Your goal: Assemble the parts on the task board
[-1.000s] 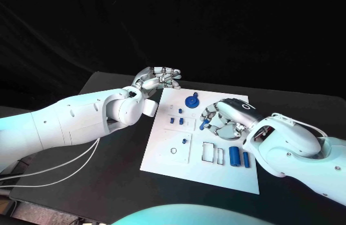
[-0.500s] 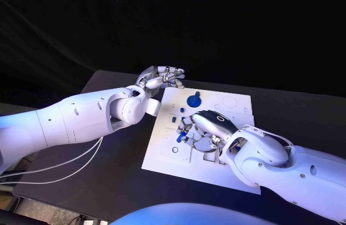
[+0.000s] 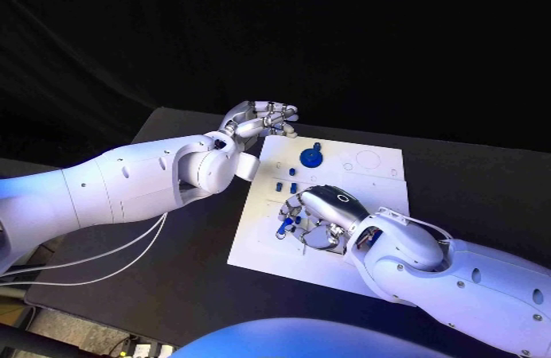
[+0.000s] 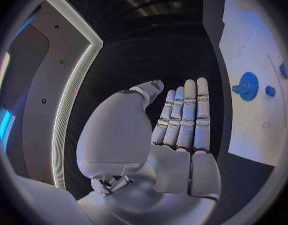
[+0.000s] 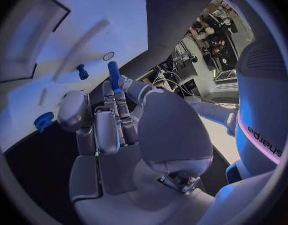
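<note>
Right hand gripping blue peg mid-board

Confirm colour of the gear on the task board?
Blue. The gear shows best in the left wrist view, lying on the white task board.

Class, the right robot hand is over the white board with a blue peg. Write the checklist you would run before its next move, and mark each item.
1. Blue peg held in right robot hand: ok.
2. Peg tip over its hole: cannot tell, fingers hide it.
3. Left robot hand off the white board, at its far corner: ok.
4. Left robot hand holds nothing: ok.
5. Blue gear seated on the board, out of the way: ok.
</note>
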Action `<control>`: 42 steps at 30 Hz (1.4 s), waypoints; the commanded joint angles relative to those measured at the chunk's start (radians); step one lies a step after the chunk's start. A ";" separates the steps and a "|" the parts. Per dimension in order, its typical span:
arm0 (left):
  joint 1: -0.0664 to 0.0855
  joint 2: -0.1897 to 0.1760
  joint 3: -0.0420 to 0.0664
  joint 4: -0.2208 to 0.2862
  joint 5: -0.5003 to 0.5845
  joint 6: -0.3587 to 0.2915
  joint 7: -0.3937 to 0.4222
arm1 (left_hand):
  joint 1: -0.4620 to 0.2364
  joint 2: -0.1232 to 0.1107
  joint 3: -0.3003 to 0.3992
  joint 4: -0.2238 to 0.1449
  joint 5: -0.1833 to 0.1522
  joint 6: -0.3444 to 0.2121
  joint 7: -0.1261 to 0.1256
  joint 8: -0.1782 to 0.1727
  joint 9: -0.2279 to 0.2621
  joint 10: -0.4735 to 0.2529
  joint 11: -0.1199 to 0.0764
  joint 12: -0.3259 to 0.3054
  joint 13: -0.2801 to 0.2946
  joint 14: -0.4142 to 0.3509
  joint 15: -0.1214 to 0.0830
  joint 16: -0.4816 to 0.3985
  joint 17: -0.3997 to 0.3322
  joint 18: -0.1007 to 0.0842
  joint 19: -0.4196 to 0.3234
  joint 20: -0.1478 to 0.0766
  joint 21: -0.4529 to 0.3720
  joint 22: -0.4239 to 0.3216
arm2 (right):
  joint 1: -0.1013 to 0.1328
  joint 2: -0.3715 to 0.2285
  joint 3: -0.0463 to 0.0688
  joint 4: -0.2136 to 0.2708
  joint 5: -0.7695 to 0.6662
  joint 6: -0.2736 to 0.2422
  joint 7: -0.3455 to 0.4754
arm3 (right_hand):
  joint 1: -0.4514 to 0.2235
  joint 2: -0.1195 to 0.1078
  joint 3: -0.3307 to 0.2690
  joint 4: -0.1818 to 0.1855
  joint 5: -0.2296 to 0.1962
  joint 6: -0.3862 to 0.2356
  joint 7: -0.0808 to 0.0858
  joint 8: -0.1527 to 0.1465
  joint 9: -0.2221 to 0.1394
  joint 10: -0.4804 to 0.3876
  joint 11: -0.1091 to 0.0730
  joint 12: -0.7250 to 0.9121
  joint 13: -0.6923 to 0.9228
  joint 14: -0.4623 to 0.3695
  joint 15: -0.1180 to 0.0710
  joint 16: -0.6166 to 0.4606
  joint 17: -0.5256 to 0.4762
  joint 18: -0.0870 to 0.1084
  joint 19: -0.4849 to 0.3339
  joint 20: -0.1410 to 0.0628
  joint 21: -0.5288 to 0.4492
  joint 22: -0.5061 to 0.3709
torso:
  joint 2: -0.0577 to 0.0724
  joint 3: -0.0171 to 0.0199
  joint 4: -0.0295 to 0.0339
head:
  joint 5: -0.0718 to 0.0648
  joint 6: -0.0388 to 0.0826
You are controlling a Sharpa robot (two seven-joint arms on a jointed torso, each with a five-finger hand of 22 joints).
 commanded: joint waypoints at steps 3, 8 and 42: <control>0.000 0.002 0.001 0.002 -0.003 0.011 0.006 | 0.001 0.005 0.000 -0.003 0.000 -0.006 0.001 0.003 -0.001 -0.008 0.000 0.006 0.001 -0.003 -0.002 0.000 -0.001 0.010 0.003 0.005 -0.004 0.000 | -0.008 0.009 -0.002 -0.014 -0.031 0.012 0.011 | 0.006 0.003 0.002 -0.005 0.003 0.005 0.002 0.006 0.001 0.040 -0.032 0.003 0.001 0.015 -0.007 0.005 0.001 -0.012 0.002 -0.001 -0.004 0.018 | 0.000 0.0010 0.0000 | 0.001 -0.001; 0.001 0.002 0.001 0.002 -0.003 0.011 0.005 | 0.000 0.005 0.000 -0.003 0.000 -0.007 0.001 0.004 -0.001 -0.008 0.000 0.007 0.001 -0.003 -0.002 0.000 -0.002 0.010 0.004 0.005 -0.004 0.000 | -0.015 0.017 -0.003 -0.025 -0.042 0.013 0.007 | 0.006 0.003 0.002 -0.005 0.003 0.005 0.002 0.006 0.001 0.040 -0.032 0.003 0.001 0.015 -0.007 0.005 0.001 -0.012 0.002 -0.001 -0.004 0.018 | 0.000 0.0009 -0.0006 | 0.001 -0.002; 0.001 0.000 0.001 0.004 -0.003 0.008 0.003 | -0.001 0.005 0.000 -0.003 0.000 -0.007 0.001 0.005 -0.001 -0.008 0.000 0.007 0.001 -0.003 -0.002 0.001 -0.002 0.010 0.004 0.005 -0.004 0.000 | -0.026 0.044 -0.016 -0.052 -0.066 0.058 0.020 | -0.084 -0.065 -0.026 0.013 0.077 -0.089 0.039 -0.058 -0.018 -0.022 0.004 -0.049 -0.007 0.015 0.023 0.011 0.014 -0.009 -0.013 0.021 -0.034 0.012 | 0.000 -0.0009 -0.0009 | 0.001 -0.005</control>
